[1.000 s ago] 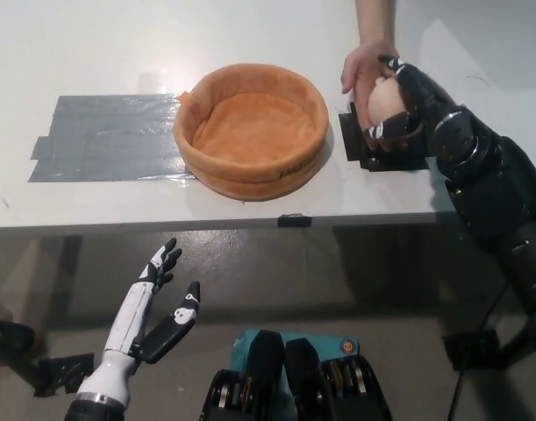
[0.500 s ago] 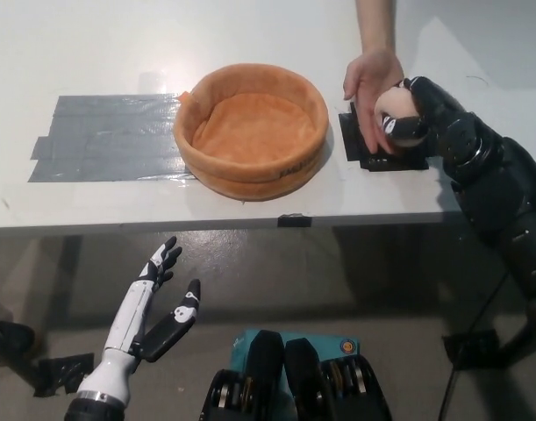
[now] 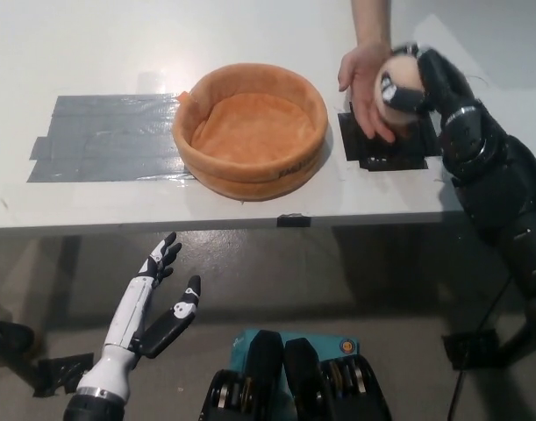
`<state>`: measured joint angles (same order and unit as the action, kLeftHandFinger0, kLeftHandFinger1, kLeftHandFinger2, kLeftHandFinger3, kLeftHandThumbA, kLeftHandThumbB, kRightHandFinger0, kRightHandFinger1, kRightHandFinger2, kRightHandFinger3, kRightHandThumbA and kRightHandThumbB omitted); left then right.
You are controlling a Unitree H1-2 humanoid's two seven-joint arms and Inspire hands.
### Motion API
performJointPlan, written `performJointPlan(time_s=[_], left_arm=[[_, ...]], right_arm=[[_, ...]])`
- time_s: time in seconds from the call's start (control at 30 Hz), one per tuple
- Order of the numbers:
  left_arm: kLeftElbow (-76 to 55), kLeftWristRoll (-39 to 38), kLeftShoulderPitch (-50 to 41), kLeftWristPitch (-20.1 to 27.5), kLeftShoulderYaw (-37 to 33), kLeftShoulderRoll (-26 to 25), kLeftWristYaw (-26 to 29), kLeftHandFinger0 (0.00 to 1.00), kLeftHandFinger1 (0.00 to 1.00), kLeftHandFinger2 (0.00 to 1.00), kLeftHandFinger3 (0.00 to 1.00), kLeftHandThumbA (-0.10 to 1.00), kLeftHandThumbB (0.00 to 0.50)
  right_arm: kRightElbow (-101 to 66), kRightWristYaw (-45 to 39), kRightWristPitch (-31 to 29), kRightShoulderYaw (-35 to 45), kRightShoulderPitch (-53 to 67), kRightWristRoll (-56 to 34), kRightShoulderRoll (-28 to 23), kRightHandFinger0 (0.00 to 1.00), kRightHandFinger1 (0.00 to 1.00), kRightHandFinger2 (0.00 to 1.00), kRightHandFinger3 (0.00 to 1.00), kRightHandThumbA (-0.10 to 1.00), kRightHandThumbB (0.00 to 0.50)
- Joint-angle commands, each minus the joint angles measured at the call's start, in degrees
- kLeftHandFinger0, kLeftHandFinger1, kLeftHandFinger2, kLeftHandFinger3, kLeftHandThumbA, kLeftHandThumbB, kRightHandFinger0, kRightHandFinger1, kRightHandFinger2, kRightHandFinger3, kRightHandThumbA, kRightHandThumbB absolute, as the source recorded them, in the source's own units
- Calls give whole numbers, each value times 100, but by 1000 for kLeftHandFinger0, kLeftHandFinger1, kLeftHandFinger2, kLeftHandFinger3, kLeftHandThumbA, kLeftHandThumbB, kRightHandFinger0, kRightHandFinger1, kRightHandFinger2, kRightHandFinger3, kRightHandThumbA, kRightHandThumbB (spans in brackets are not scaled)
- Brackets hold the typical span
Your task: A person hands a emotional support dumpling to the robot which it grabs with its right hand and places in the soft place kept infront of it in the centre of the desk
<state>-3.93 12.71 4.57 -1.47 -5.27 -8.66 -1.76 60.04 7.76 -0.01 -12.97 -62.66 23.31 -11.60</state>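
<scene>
A pale, round emotional support dumpling (image 3: 397,90) sits in my black right hand (image 3: 418,83), whose fingers are wrapped around it above the table's right part. A person's hand (image 3: 362,83) is just left of the dumpling, palm toward it and touching or nearly touching it. The soft place is a round orange plush bed (image 3: 251,130) in the middle of the white desk (image 3: 118,44), to the left of the dumpling. My white left hand (image 3: 158,303) rests open below the desk edge at the lower left.
A patch of grey tape (image 3: 105,136) covers the desk left of the bed. Black tape marks (image 3: 383,149) lie under my right hand. The desk's front edge (image 3: 250,224) runs across the picture's middle.
My right hand has moved the dumpling level and turned it, and the person's hand has opened and stays beside it. The left hand has not moved.
</scene>
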Motion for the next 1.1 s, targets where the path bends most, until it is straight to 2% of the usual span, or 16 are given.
performJointPlan(time_s=[0.0,0.17,0.2,0.3,0.33,0.37,0.4,0.43,0.5,0.57,0.67,0.77,0.93,1.0,1.03,1.07], left_arm=[[-110,-8,99,160,62,-69,-1,1000,1000,1000,1000,568,0],[-154,-14,79,128,63,-56,-4,1000,1000,1000,1000,546,0],[-163,-22,76,109,65,-53,-10,1000,1000,1000,1000,544,0],[-179,-24,75,65,67,-49,-16,1000,1000,1000,1000,541,0],[-169,-44,82,83,73,-51,-20,1000,1000,1000,1000,542,0],[-169,-29,91,88,72,-65,-21,1000,1000,1000,1000,542,0],[-168,-28,84,97,74,-60,-13,1000,1000,1000,1000,552,0],[-176,-29,77,85,75,-57,-13,1000,1000,1000,1000,554,0],[-166,-64,69,53,88,-29,-9,1000,1000,1000,1000,555,0],[-166,-77,65,6,92,-1,-4,1000,1000,1000,1000,553,0],[-181,-93,51,-21,89,34,1,1000,1000,1000,1000,542,0],[-174,-18,75,8,43,20,-5,1000,1000,1000,1000,569,0],[-170,24,116,71,13,-5,-15,1000,1000,1000,1000,543,0],[-211,111,136,25,-31,-68,-60,1000,1000,1000,1000,566,0],[-228,109,148,5,-36,-77,-75,1000,1000,1000,1000,573,0],[-230,96,165,-5,-38,-81,-84,1000,1000,1000,1000,573,0]], right_arm=[[-1053,507,-392,158,-208,-2,8,11,614,910,1000,-100,147],[-1995,507,-211,108,-122,196,43,0,549,894,1000,-100,126],[-2394,409,12,160,-103,144,130,0,506,877,970,-100,108],[-2818,446,-30,107,-108,239,220,2,473,869,768,-100,168],[-3007,386,102,81,-144,262,307,75,464,773,686,-100,227],[-3031,389,76,65,-168,274,346,28,379,653,645,-100,238],[-2991,450,-51,24,-203,306,417,1,133,447,592,-100,228],[-2997,408,-2,22,-217,278,488,0,114,475,631,-100,208],[-2820,554,-11,-82,-265,440,656,0,197,734,821,-100,188],[-2559,558,-48,-196,-316,494,817,0,318,864,897,-100,179],[-1897,497,-469,-228,-433,281,1086,37,453,933,923,-100,194],[-1129,663,-547,-394,-599,427,1342,11,428,849,876,-100,203],[326,944,-871,-729,-880,588,1618,0,422,858,876,-100,176],[616,1079,-909,-761,-896,566,1672,0,430,816,801,-100,213],[761,1125,-914,-791,-886,570,1682,0,396,780,866,-100,247],[847,1081,-886,-808,-895,561,1676,70,447,802,904,-83,238]])
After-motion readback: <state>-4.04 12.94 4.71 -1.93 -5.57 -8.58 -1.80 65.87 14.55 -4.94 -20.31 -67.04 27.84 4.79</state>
